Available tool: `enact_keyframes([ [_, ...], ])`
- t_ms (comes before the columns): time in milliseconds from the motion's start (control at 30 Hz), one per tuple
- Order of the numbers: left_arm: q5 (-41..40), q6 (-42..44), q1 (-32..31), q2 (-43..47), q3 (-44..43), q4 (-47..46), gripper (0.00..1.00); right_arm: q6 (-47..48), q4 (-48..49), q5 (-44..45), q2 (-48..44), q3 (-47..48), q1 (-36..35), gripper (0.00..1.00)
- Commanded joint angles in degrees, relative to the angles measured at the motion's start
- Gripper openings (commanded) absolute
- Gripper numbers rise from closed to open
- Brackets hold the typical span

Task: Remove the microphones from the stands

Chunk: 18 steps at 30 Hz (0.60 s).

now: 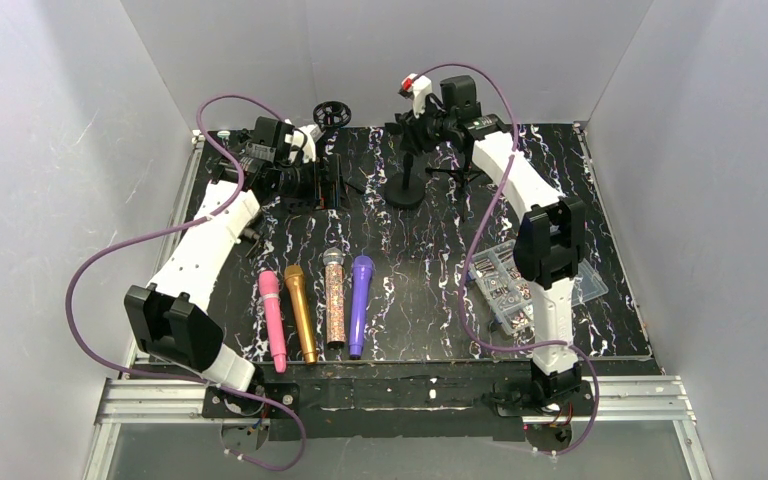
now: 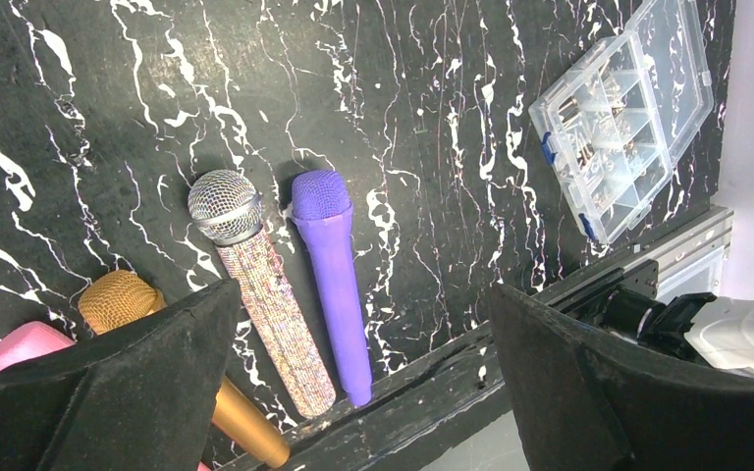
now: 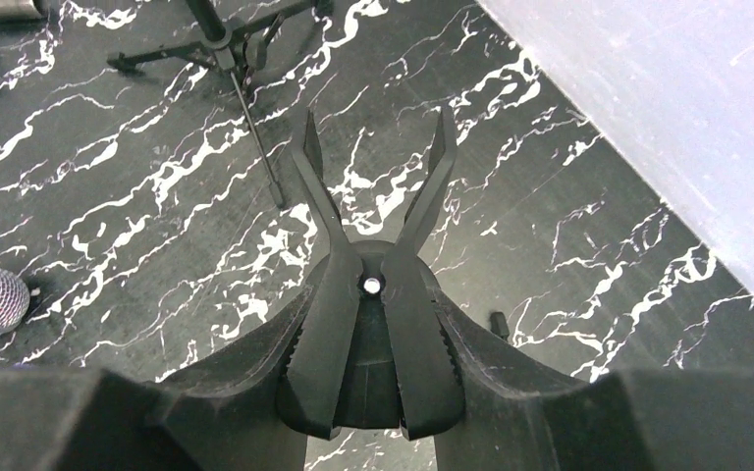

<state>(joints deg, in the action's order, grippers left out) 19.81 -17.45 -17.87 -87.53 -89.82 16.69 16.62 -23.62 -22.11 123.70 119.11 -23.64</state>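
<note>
A black stand with a round base rises at the back centre. My right gripper is at its top. In the right wrist view the gripper is shut on the tail of a black spring clip. The clip's two prongs are spread, with nothing between them. A white piece with a red tip shows just above the stand; I cannot tell whether it is a microphone. My left gripper is on the left, and in its wrist view it is wide open and empty.
Pink, gold, glitter-silver and purple microphones lie side by side near the front edge. A clear parts box sits front right. A small tripod stands by the stand. Grey walls enclose the table.
</note>
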Motion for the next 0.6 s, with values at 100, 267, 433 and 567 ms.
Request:
enact_keyframes([
  [100,2.6,1.0,0.7,2.4,1.0,3.2,0.98,-0.2,6.5,-1.0,0.6,8.3,0.7,0.01],
  [267,2.7,1.1,0.9,1.9,1.0,3.1,0.98,-1.2,6.5,-2.6,2.2,9.8,1.0,0.01],
  [433,3.1,0.7,0.9,0.8,0.3,3.0,0.98,-2.6,7.5,-3.1,4.3,11.1,1.0,0.01],
  [567,3.3,0.4,1.0,0.3,0.4,2.8,0.98,-3.3,7.9,-3.5,5.5,11.6,1.0,0.01],
])
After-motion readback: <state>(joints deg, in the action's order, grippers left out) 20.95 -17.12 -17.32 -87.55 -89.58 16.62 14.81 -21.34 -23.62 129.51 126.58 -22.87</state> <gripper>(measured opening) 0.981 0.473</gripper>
